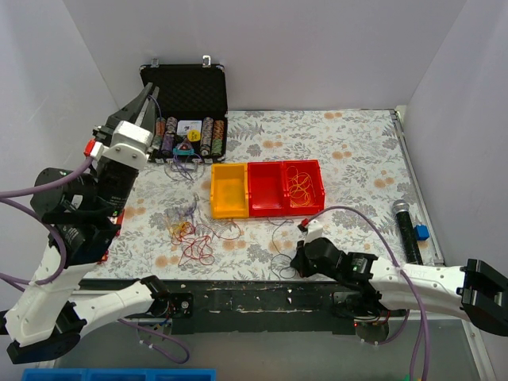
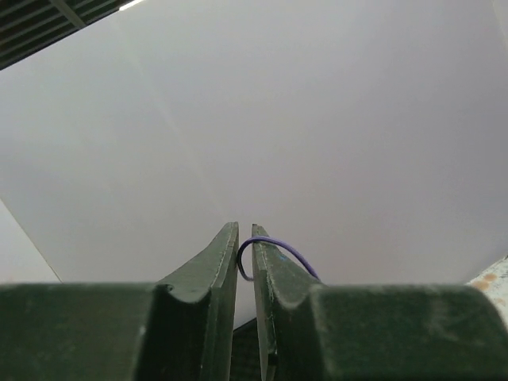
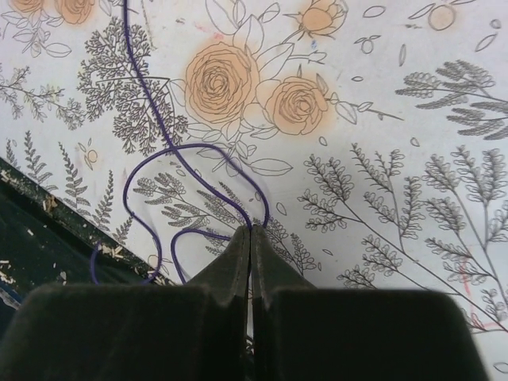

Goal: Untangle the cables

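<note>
The tangle of cables point(image 1: 190, 232), thin red, orange, yellow and purple loops, lies on the flowered cloth at the front left. My left gripper point(image 1: 149, 92) is raised in front of the black case. In the left wrist view it point(image 2: 244, 232) is slightly open around a purple cable point(image 2: 279, 244), which hangs down to loose purple loops point(image 1: 183, 163). My right gripper point(image 1: 298, 262) is low at the table's near edge. In the right wrist view it point(image 3: 251, 230) is shut on another purple cable point(image 3: 168, 145) that curls over the cloth.
An open black case point(image 1: 186, 99) with poker chips stands at the back left. A yellow bin point(image 1: 228, 190) and two red bins point(image 1: 270, 189) sit mid-table; the right one holds thin yellow-orange cables point(image 1: 302, 184). A black microphone point(image 1: 406, 230) lies at the right edge.
</note>
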### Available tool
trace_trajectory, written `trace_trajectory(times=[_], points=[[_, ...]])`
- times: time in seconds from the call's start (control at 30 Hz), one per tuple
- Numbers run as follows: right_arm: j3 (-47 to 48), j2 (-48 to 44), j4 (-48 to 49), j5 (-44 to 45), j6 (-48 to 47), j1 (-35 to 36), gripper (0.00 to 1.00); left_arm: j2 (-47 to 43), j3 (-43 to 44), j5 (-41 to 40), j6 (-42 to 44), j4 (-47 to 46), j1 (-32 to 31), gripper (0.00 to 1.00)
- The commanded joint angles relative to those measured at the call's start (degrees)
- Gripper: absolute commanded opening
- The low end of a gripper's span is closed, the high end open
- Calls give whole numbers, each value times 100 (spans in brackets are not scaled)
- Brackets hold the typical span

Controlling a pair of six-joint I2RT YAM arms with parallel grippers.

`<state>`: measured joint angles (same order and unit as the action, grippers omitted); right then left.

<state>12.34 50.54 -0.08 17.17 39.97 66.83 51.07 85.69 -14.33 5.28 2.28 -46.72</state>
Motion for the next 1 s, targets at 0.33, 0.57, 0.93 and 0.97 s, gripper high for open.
trace_trajectory(times=[0.33, 0.57, 0.93, 0.97], points=[[3395, -81, -713, 1412, -1894, 23, 1, -659, -887, 1168, -1, 1643, 23, 13], [4653, 894, -125, 1395, -2888, -99, 1, -817, -1133, 1424, -80, 2513, 23, 12], [5991, 2231, 192, 772, -3487, -987, 1, -1116, -1441, 1600, 8, 2602, 14, 11], [6034, 2310, 201, 692, -3469, -1057, 1, -1151, -1458, 1591, 26, 2602, 22, 11]])
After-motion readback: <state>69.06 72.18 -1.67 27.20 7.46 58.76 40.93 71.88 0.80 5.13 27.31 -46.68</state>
